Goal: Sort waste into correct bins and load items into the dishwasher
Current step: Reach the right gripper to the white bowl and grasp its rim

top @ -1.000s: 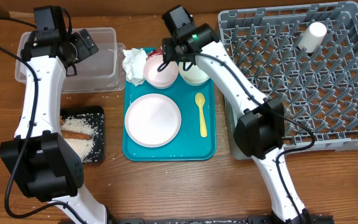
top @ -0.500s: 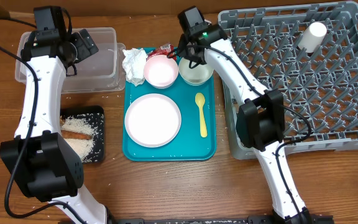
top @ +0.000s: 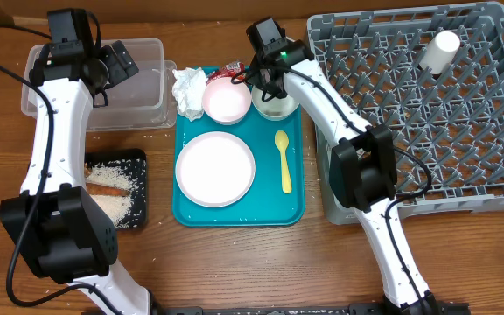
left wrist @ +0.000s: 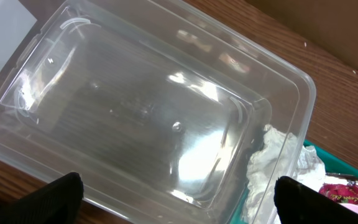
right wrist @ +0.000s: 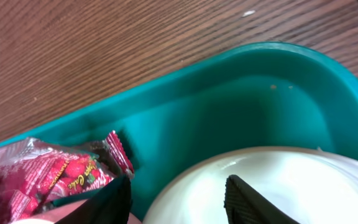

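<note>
My right gripper [top: 268,85] [right wrist: 176,208] straddles the back rim of the right white bowl [top: 278,107] [right wrist: 272,180]. One finger is inside the bowl and one outside; the tips are cut off, so contact is unclear. The red wrapper [top: 232,70] [right wrist: 36,177] lies just behind, beside the left bowl [top: 227,101]. My left gripper [top: 122,61] [left wrist: 179,202] hangs wide open over the clear tub [top: 138,98] [left wrist: 166,112], holding nothing. The napkin [top: 189,89] [left wrist: 272,162], white plate [top: 215,168] and yellow spoon [top: 284,162] rest on the teal tray [top: 234,214].
The black tray [top: 140,166] at the front left holds rice [top: 116,203] and brown sticks [top: 108,185]. The grey dish rack [top: 427,122] fills the right side, with a white cup [top: 441,50] lying in its far corner. My right arm reaches over the rack's left edge.
My right gripper came down to the right bowl's rim, and its jaws narrowed. The red wrapper now lies at the tray's back edge. The left arm is still.
</note>
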You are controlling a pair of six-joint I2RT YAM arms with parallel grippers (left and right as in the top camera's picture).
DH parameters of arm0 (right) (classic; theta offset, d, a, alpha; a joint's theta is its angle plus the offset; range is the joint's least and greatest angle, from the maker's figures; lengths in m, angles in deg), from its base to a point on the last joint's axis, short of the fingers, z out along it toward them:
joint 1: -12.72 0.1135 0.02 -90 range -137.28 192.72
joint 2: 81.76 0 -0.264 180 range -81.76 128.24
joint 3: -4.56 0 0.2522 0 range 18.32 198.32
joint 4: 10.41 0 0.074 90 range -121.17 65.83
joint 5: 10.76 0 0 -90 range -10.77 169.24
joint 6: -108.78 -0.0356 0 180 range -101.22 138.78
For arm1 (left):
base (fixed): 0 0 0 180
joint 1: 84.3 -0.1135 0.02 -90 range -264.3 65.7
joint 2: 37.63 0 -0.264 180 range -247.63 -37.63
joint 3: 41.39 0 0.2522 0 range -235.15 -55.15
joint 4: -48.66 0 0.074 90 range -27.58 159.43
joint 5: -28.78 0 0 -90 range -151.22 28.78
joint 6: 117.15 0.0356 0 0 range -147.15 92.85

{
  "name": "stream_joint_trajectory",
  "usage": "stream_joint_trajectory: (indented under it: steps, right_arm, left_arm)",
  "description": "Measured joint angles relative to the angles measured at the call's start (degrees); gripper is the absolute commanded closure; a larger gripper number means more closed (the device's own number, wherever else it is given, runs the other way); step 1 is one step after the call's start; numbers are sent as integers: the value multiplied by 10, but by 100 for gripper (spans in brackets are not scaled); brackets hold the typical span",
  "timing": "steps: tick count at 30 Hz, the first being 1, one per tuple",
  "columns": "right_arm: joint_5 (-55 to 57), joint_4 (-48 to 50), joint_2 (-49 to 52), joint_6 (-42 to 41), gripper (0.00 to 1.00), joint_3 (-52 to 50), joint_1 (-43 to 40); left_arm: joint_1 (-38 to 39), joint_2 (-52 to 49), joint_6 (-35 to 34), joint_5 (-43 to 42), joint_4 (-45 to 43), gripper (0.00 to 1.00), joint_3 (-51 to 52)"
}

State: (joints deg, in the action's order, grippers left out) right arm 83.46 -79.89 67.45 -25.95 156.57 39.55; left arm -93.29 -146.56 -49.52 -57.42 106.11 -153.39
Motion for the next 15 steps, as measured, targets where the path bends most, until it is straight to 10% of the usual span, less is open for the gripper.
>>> stream_joint_trajectory:
  steps: [15]
  right_arm:
    - [-12, -46, 3, 17, 93, 33, 10]
  left_arm:
    - [0, 0, 0, 0, 0, 0, 0]
